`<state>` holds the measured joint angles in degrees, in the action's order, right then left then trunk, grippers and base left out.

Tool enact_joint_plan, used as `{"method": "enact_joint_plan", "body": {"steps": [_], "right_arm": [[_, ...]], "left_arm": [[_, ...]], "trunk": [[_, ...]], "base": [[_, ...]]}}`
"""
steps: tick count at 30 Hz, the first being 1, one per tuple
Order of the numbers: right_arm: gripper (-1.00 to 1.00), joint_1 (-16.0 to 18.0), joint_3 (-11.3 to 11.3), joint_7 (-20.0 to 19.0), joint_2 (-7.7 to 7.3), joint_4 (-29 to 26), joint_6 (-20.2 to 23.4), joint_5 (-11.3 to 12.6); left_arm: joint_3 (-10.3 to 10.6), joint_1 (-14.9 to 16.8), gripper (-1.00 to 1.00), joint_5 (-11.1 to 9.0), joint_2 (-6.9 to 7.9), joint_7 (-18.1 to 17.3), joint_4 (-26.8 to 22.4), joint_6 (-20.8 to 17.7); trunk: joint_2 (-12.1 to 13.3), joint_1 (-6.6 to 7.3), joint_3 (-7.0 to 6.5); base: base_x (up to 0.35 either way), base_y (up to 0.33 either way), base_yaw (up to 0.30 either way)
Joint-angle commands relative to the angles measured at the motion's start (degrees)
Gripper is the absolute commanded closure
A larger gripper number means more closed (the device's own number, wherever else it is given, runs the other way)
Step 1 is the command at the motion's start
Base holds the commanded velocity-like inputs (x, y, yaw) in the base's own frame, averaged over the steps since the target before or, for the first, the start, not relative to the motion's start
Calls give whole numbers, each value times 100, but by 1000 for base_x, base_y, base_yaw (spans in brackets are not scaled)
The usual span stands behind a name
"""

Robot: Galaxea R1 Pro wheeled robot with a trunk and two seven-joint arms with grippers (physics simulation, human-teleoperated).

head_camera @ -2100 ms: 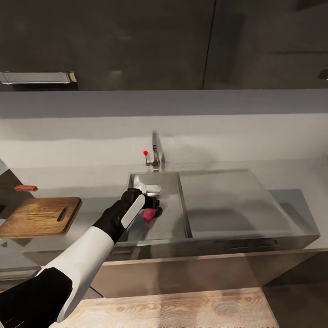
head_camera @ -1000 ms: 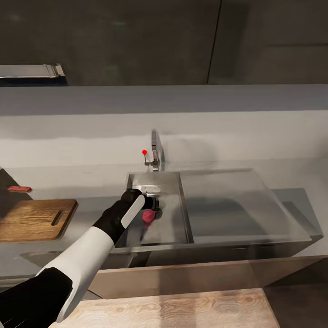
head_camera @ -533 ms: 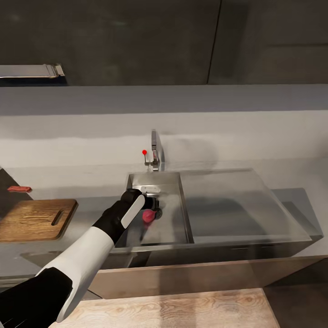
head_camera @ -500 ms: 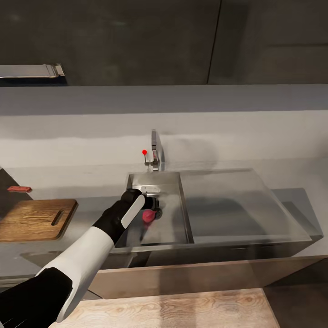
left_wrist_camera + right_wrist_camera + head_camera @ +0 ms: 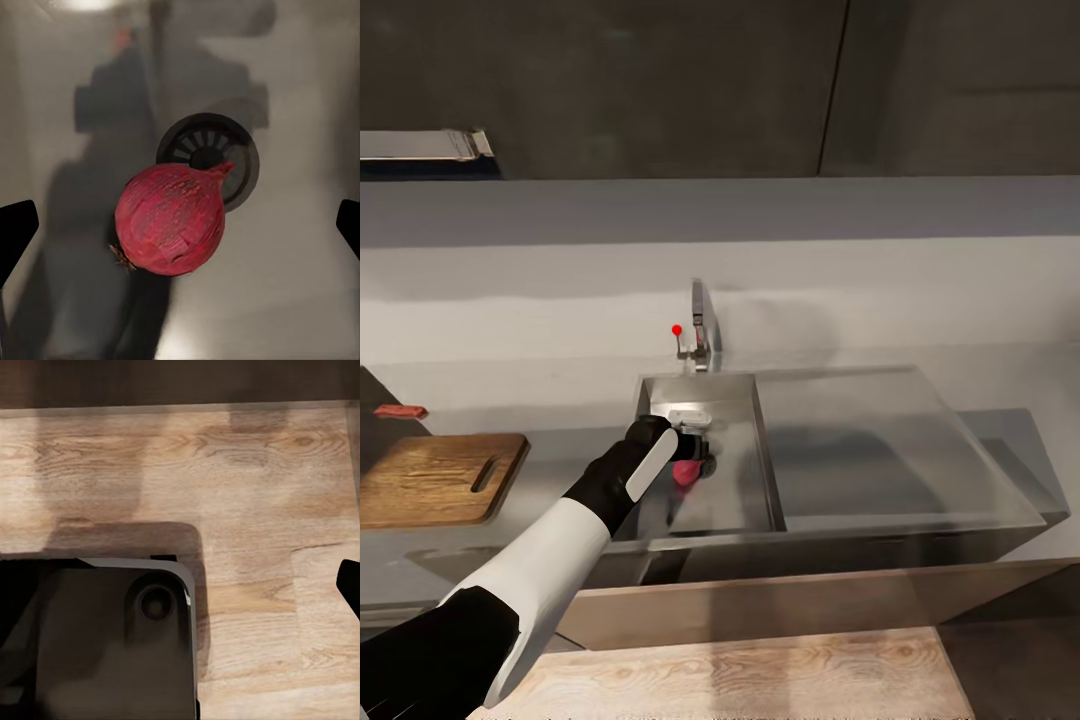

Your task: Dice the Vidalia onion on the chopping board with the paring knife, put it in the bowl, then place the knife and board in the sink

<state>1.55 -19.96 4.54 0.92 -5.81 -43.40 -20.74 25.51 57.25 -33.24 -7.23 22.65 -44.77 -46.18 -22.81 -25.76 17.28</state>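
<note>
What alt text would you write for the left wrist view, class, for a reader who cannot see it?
A red Vidalia onion lies on the grey floor of the sink, partly covering the round dark drain. The left gripper is open, one dark fingertip at each side edge, the onion between them and untouched.

The robot's left arm [image 5: 550, 570] is made of smooth, round parts. Nearest the body it is black, then comes a long white part like a sleeve. After that it turns black again, with a narrow white strip [image 5: 652, 462] running along the top near the wrist. The end of the arm has a small grey block [image 5: 690, 416] on it, close to the tap.

In the left wrist view, two flat black fingertips [image 5: 16, 234] poke in at the edges, one on each side.

In the right wrist view there is a dark grey box with rounded corners [image 5: 105, 637], part of the robot's body, with a round knob [image 5: 156, 601] sunk into it. One black fingertip [image 5: 350, 582] shows at the edge.
</note>
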Motion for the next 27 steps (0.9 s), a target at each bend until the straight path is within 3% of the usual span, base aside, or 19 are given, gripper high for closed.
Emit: {"method": "enact_joint_plan", "body": {"steps": [1,27], "right_arm": [[-100,3,-17,47,1,2,-11,-60],[-100,3,-22,47,-9,-4,-44,-62]], "left_arm": [[16,6,-100,-60,3,55,-3,-9],[16,-19,-100,-60,3,55,4,-7]], "trunk": [[-11,-3,19],[-11,-3,260]], "base": [[0,0,0],[0,0,0]]}}
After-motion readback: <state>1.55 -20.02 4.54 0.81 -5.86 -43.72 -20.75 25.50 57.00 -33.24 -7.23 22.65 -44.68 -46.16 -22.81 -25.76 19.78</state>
